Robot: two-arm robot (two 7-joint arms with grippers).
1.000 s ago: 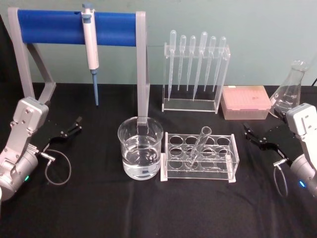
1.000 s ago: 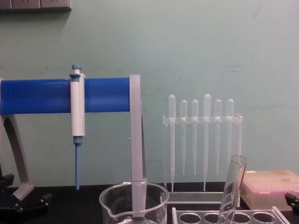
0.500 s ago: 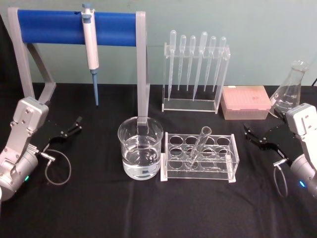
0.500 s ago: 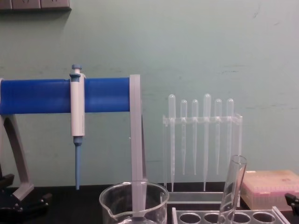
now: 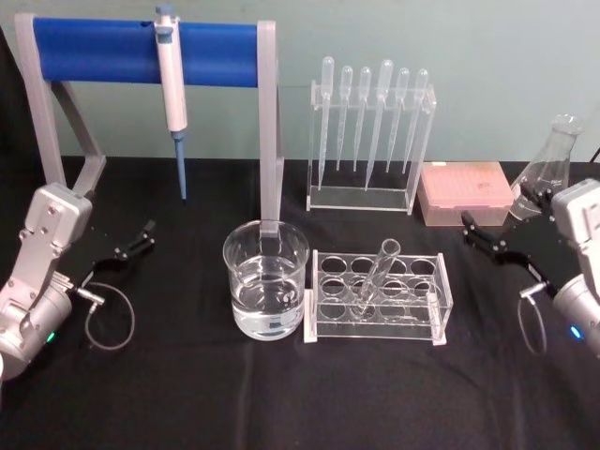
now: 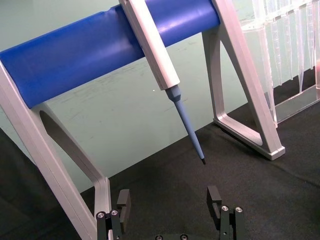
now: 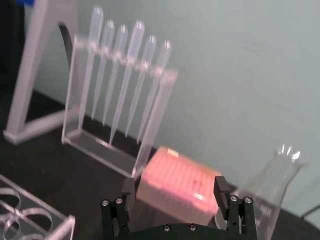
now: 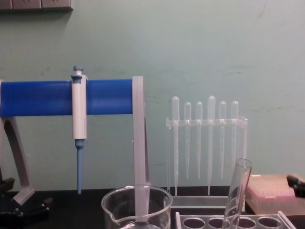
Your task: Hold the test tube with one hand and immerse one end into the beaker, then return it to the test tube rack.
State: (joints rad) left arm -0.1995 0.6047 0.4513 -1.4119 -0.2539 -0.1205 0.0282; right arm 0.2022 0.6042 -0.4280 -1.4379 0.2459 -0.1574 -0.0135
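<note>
The test tube [image 5: 376, 274] leans in a clear rack [image 5: 433, 302] at mid table, its open rim up; its upper part rises at the chest view's lower right [image 8: 238, 191]. The beaker [image 5: 265, 291], partly filled with clear liquid, stands just left of the rack, with its rim low in the chest view [image 8: 137, 198]. My right gripper [image 5: 489, 230] hovers open to the right of the rack, in front of the pink box, holding nothing [image 7: 173, 186]. My left gripper [image 5: 131, 246] hovers open at the table's left [image 6: 169, 196].
A blue-barred stand [image 5: 103, 50] holding a white-and-blue pipettor [image 5: 172, 89] stands at the back left. A clear stand of plastic pipettes [image 5: 367, 122], a pink tip box [image 5: 466, 192] and a glass flask [image 5: 553, 164] line the back right.
My right gripper has risen and moved back toward the pink box and the flask. The left gripper, test tube and beaker have not moved.
</note>
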